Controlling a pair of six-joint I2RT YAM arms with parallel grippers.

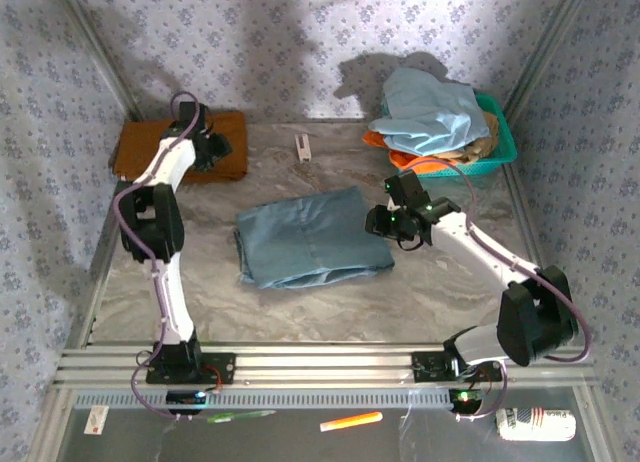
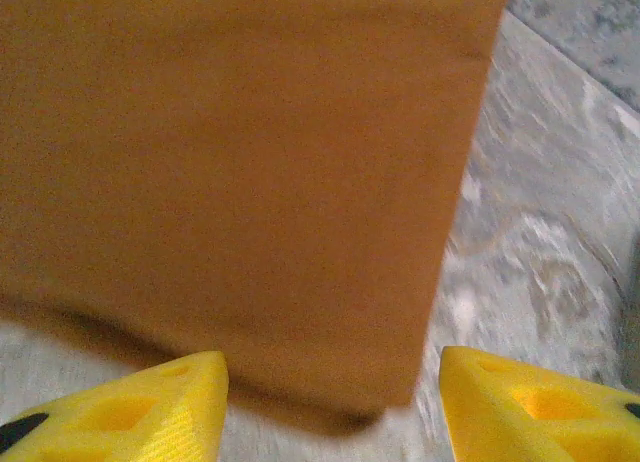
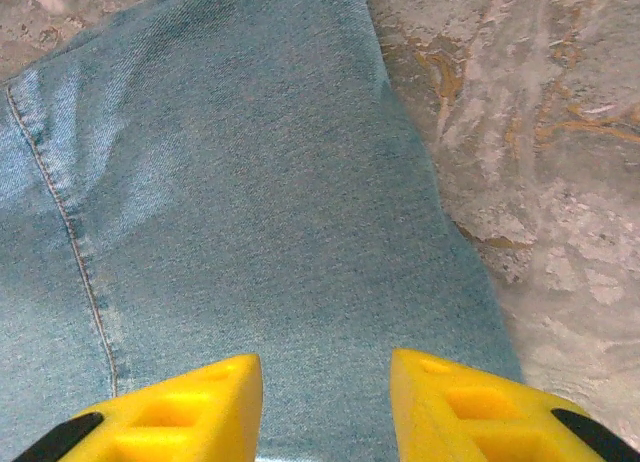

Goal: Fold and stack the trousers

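The trousers (image 1: 315, 237) lie folded into a light blue denim rectangle in the middle of the table. In the right wrist view the trousers (image 3: 250, 202) show a side seam, with their right edge on the marble. My right gripper (image 1: 385, 222) hovers over that right edge, and in its wrist view the gripper (image 3: 325, 402) stands open with denim under the gap. My left gripper (image 1: 207, 150) is at the back left, over a folded mustard-brown cloth (image 1: 180, 147). From its wrist, the left gripper (image 2: 335, 412) is open, its fingers either side of the brown cloth's (image 2: 230, 182) near corner.
A teal basket (image 1: 505, 132) at the back right holds a pale blue garment (image 1: 430, 107) and orange cloth. A small white object (image 1: 302, 147) lies near the back wall. Patterned walls close in the back and both sides, and a metal rail (image 1: 320, 367) runs along the near edge.
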